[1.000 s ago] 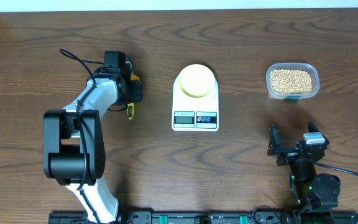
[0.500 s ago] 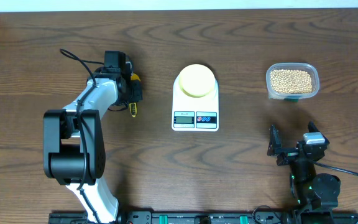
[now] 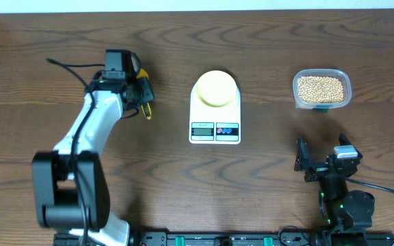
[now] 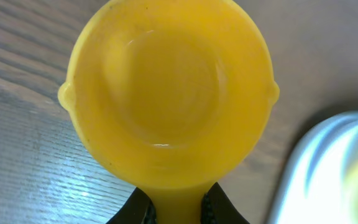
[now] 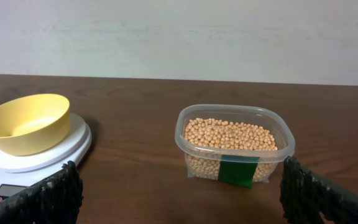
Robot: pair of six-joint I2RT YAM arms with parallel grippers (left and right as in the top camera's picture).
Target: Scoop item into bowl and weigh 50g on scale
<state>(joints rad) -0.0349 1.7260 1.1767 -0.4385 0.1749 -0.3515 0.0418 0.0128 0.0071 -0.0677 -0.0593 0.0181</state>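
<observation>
Tan-beige beans [image 5: 230,132], small, round and roughly uniform, form a loose level heap inside a clear rectangular tub [image 5: 180,134]. A green label [image 5: 238,171] is fixed to the tub's near wall. In the overhead view the tub sits at the far right of the wooden table [image 3: 265,178], well apart from the scale [image 3: 215,126].

The scale is white, with a grey display and coloured buttons along its near edge. The pale yellow bowl [image 3: 215,88] stands upright on the platform and holds no beans.

The left gripper [image 4: 179,208] is clamped on the handle of a yellow scoop [image 4: 169,93]. The scoop's cup is empty and lies left of the scale.

The right gripper [image 5: 179,180] has its fingers spread wide, holding nothing, and faces the tub.
</observation>
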